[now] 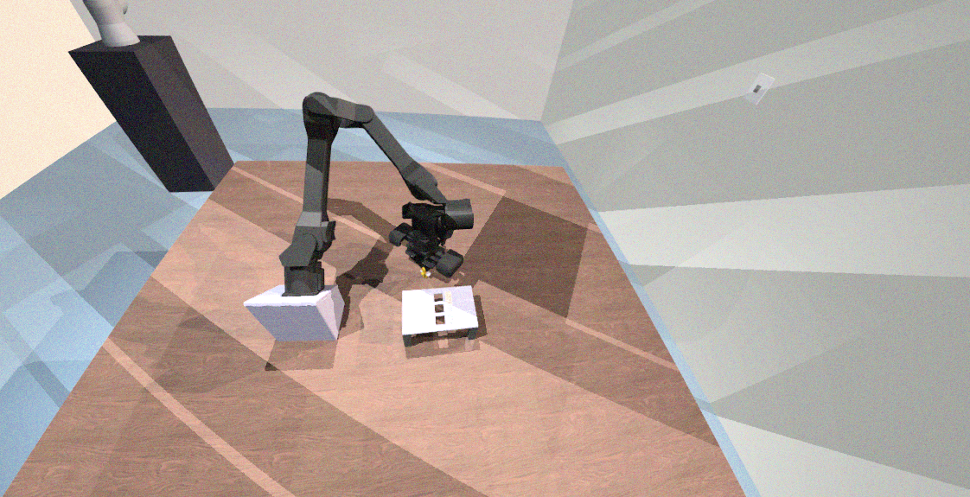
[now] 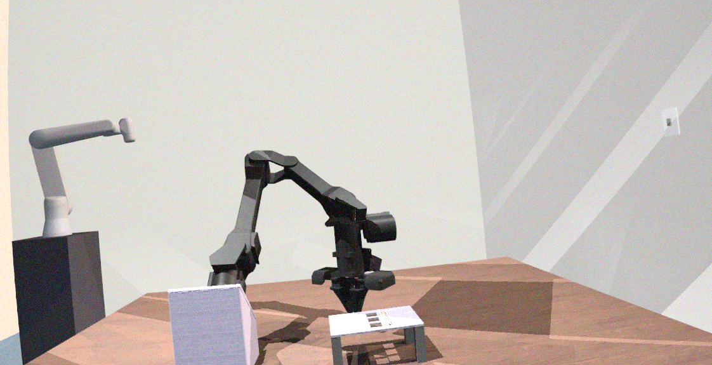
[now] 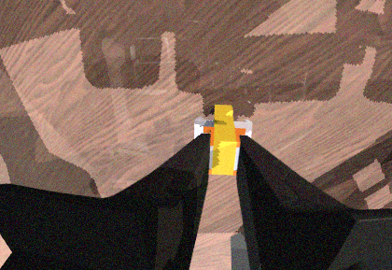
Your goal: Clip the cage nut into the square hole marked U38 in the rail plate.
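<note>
The cage nut [image 1: 424,272] [image 3: 224,157] is yellow with orange and whitish parts. My gripper [image 1: 425,267] [image 2: 354,309] [image 3: 223,144] is shut on it, with a dark fingertip on each side in the wrist view. In the top view the nut hangs just beyond the far edge of the rail plate [image 1: 419,314] [image 2: 348,325], apart from it. In the exterior view the plate hides the nut. The white plate stands raised on dark legs and has three square holes in a row, with small yellowish marks beside them. I cannot read which hole is U38.
The arm's pale block base [image 1: 302,320] [image 2: 206,325] stands left of the plate. The wooden table [image 1: 529,385] carries both. A second, pale arm [image 1: 108,18] [image 2: 55,215] stands on a dark pedestal [image 1: 152,113] [image 2: 44,282] at the far left, away from the plate.
</note>
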Robot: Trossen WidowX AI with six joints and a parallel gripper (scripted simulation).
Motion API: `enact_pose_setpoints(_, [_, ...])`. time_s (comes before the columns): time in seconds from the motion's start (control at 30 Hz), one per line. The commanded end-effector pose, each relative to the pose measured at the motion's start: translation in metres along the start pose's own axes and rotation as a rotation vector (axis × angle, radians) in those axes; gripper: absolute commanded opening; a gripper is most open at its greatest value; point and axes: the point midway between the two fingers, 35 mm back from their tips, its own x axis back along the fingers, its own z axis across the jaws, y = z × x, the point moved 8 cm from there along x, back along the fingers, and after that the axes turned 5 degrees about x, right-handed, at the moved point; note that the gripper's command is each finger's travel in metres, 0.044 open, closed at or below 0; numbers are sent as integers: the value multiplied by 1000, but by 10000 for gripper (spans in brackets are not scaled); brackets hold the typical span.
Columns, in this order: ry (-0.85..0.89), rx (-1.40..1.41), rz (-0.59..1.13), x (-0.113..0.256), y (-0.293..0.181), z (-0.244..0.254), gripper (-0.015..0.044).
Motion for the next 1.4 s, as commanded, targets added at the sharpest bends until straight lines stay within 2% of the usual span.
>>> enact_pose_setpoints(0.0, [1, -4, -1, -1, 0, 0, 32])
enact_pose_setpoints(0.23, [-1, 0, 1, 4, 0, -1, 32])
enact_pose_setpoints(0.6, [-2, -4, 3, 64, -2, -1, 32])
enact_pose_setpoints(0.8, [-1, -5, 2, 74, -4, -1, 32])
enact_pose_setpoints(1.0, [-1, -5, 4, 104, -5, 0, 32])
enact_pose_setpoints(1.13, [-2, -27, 4, 105, -6, -3, 32])
enact_pose_setpoints(1.37, [-8, -250, 8, 106, -24, -32, 32])
